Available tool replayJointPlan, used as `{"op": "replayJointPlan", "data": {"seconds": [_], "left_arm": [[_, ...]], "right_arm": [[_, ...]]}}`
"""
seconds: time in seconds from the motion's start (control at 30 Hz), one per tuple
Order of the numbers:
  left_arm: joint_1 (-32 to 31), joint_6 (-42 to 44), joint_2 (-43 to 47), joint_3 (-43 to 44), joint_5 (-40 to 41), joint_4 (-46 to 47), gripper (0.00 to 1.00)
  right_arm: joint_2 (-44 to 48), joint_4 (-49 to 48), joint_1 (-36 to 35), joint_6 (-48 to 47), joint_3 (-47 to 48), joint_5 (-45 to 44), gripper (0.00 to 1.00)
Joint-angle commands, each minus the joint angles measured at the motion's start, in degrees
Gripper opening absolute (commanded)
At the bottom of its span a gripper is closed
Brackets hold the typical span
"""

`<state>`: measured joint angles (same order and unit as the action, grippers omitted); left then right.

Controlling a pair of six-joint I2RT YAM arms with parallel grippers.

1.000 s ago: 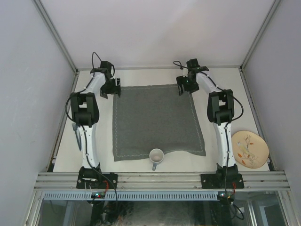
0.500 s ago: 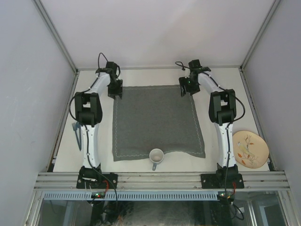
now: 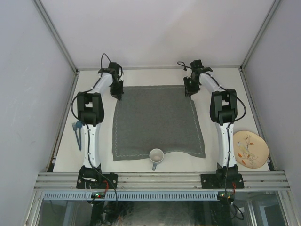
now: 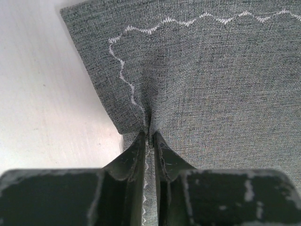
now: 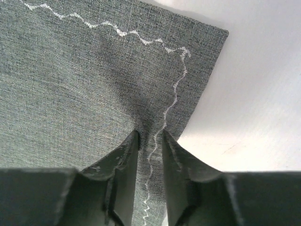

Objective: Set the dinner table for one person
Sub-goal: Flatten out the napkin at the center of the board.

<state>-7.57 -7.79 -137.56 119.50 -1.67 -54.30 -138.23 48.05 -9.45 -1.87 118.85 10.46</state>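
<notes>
A square dark grey cloth (image 3: 155, 120) with pale zigzag stitching lies flat on the off-white dinner table (image 3: 141, 77). My left gripper (image 3: 119, 92) is at the cloth's far left corner. In the left wrist view its jaws (image 4: 149, 136) are pinched tight on a raised fold of the cloth (image 4: 225, 84) just inside the edge. My right gripper (image 3: 189, 89) is at the far right corner. Its jaws (image 5: 150, 135) stand a little wider, with a puckered ridge of cloth (image 5: 70, 84) and its stitch line between them.
A white cup (image 3: 156, 155) stands on the cloth's near edge, handle toward me. A patterned cream plate (image 3: 250, 149) lies at the near right of the table. Two small blue utensils lie beside the left arm. Metal rails border the table.
Both grippers have moved in over the cloth's far corners and closed from wide open onto the fabric, which now puckers at each pinch. Cup and plate have not moved.
</notes>
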Motion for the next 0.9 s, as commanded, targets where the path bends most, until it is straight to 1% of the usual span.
{"op": "replayJointPlan", "data": {"seconds": [0.0, 0.07, 0.1, 0.53, 0.73, 0.87], "left_arm": [[-0.6, 0.6, -1.1, 4.2, -1.8, -0.5, 0.15], [-0.6, 0.6, -1.2, 5.1, -2.3, -0.5, 0.15], [-0.7, 0.7, -1.2, 5.6, -2.5, -0.4, 0.15], [-0.6, 1.1, -3.4, 12.3, -4.0, 0.1, 0.15], [-0.7, 1.0, -5.0, 13.7, -4.8, 0.2, 0.15], [-0.7, 1.4, -5.8, 14.8, -4.7, 0.3, 0.17]], "right_arm": [[2.8, -0.1, 0.0, 0.6, 0.1, 0.5, 0.18], [2.5, 0.2, 0.0, 0.5, 0.6, 0.4, 0.05], [2.3, 0.2, 0.0, 0.4, 0.9, 0.3, 0.0], [-0.9, 1.0, 1.4, -0.5, 6.9, -1.9, 0.0], [-2.9, 1.1, 2.9, -0.5, 10.3, -2.2, 0.0], [-4.4, 1.4, 2.9, -1.0, 12.1, -2.5, 0.0]]}}
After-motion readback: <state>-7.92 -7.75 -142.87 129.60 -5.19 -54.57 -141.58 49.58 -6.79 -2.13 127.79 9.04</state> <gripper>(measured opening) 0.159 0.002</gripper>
